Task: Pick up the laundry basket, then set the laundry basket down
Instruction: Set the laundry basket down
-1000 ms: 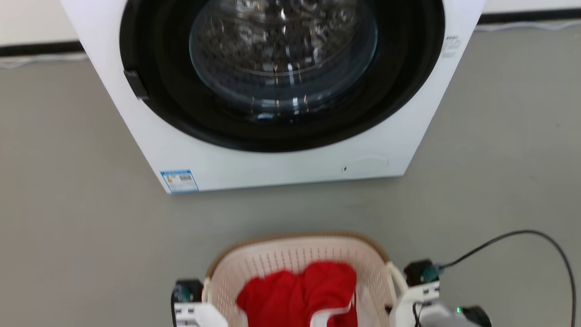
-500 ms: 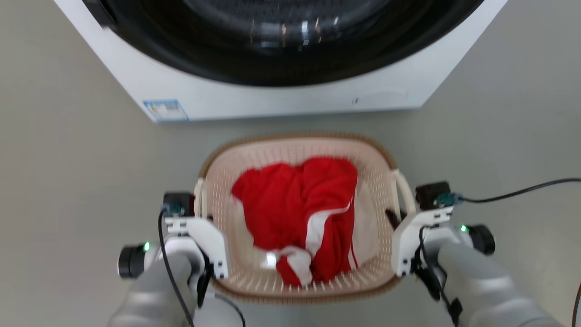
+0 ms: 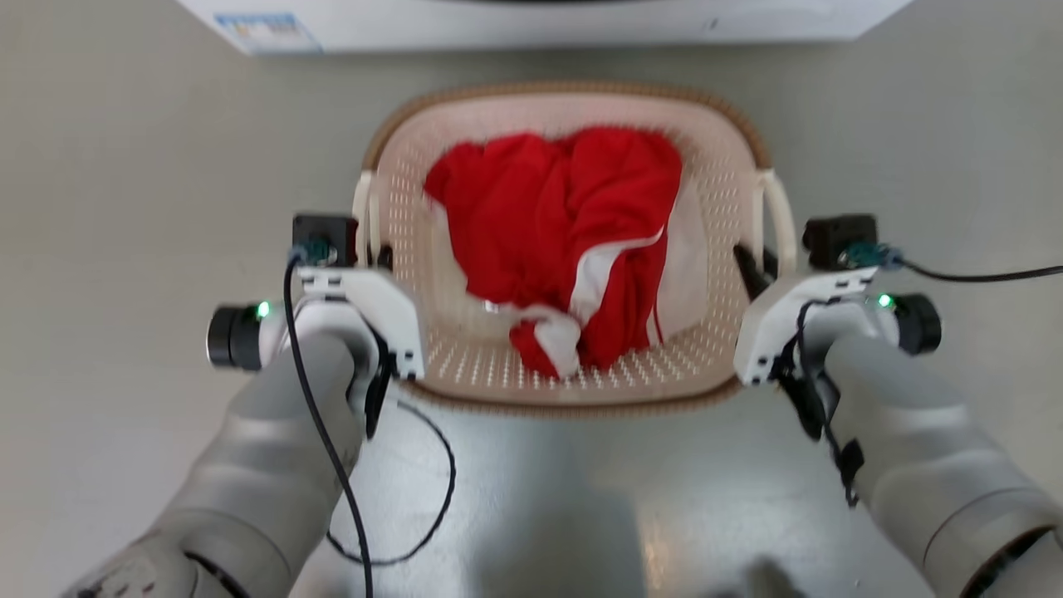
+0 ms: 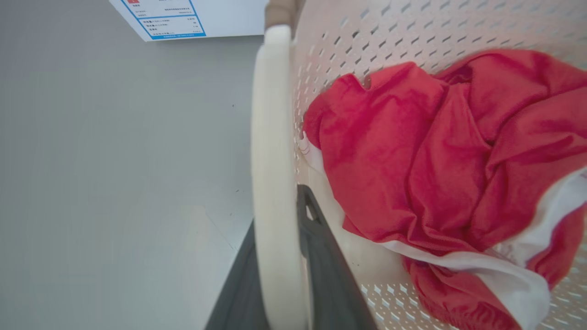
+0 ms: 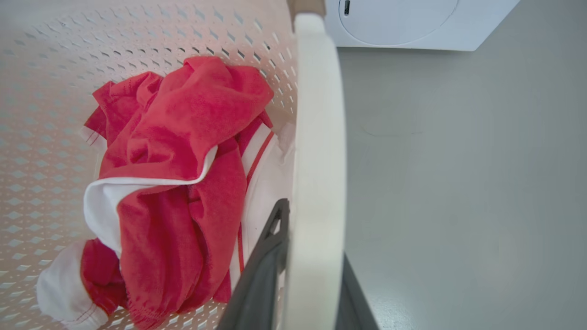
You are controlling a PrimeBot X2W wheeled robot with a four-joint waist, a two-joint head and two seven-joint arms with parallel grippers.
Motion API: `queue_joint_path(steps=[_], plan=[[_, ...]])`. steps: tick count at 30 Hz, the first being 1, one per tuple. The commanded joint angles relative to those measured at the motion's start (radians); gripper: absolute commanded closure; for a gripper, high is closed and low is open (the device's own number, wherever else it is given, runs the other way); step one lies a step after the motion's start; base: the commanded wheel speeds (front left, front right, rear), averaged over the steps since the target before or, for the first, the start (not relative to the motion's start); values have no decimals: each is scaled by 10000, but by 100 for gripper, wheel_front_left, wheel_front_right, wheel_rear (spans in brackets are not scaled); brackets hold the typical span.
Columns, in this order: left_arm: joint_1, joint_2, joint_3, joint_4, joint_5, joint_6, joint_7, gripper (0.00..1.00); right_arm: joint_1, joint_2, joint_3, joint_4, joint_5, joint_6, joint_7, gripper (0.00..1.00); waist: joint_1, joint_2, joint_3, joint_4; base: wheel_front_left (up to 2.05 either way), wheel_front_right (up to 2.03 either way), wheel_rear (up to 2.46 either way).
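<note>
The laundry basket (image 3: pixel 573 88), cream and perforated with a brown rim, sits between my two arms with a red and white garment (image 3: pixel 565 216) bunched inside. My left gripper (image 3: pixel 371 252) is shut on the basket's left loop handle (image 4: pixel 273 174), with a dark finger (image 4: pixel 323 261) on each side of the loop. My right gripper (image 3: pixel 757 264) is shut on the right loop handle (image 5: pixel 318 137) in the same way, one finger (image 5: pixel 263 261) inside the basket wall. I cannot tell whether the basket touches the floor.
The white washing machine (image 3: pixel 531 21) stands just beyond the basket, its lower edge at the top of the head view. Grey floor (image 3: pixel 124 166) spreads to both sides. A black cable (image 3: pixel 972 274) trails from my right wrist, and bare, shiny floor lies below.
The head camera has tilted down, so the washer slid out at the top and my arms and the whole basket came into view. Both grippers stay on the handles.
</note>
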Motion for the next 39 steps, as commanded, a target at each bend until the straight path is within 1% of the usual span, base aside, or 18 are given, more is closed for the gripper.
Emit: queue_joint_path(steps=[1, 7, 12, 19, 30, 31, 32, 33, 34, 39], plan=[[-433, 67, 87, -169, 183, 85, -129, 100, 22, 191, 29, -146, -126, 165, -303, 100, 0, 0, 782, 176, 0, 0, 0], [-1187, 55, 114, -245, 379, 133, -181, 100, -561, -45, -275, -117, -287, 165, -456, 100, 0, 0, 1752, 228, 0, 0, 0], [-1633, 90, 314, -334, 513, 176, -192, 100, -893, -153, -530, -109, -466, 165, -489, 100, 0, 0, 2247, 227, 0, 0, 0], [-1645, 213, 679, -592, 878, 272, -195, 100, -986, -178, -1046, -273, -892, 165, -493, 100, 0, 0, 2442, 178, 0, 0, 0], [-1560, 180, 1108, -646, 1306, 225, -196, 100, -901, -201, -1900, -455, -1667, 165, -495, 100, 0, 0, 2559, 170, 0, 0, 0], [-1565, 177, 1139, -637, 1342, 223, -196, 58, -919, -214, -2028, -448, -1744, 165, -495, 100, 0, 0, 2570, 169, 0, 0, 0], [-1559, 175, 1162, -616, 1374, 214, -196, 27, -918, -211, -2146, -436, -1822, 165, -495, 85, 0, 0, 2573, 170, 0, 0, 0], [-1546, 171, 1208, -575, 1368, 213, -196, 0, -906, -202, -2249, -422, -1905, 165, -495, 57, 0, 0, 2571, 172, 0, 0, 0], [-1546, 167, 1256, -549, 1364, 211, -196, 0, -889, -193, -2342, -407, -1993, 165, -495, 0, 0, 0, 2566, 173, 0, 0, 0], [-1531, 167, 1351, -395, 1430, 155, -196, 0, -714, -111, -2791, -308, -2406, 165, -495, 0, 0, 0, 2458, 173, 0, 0, 0]])
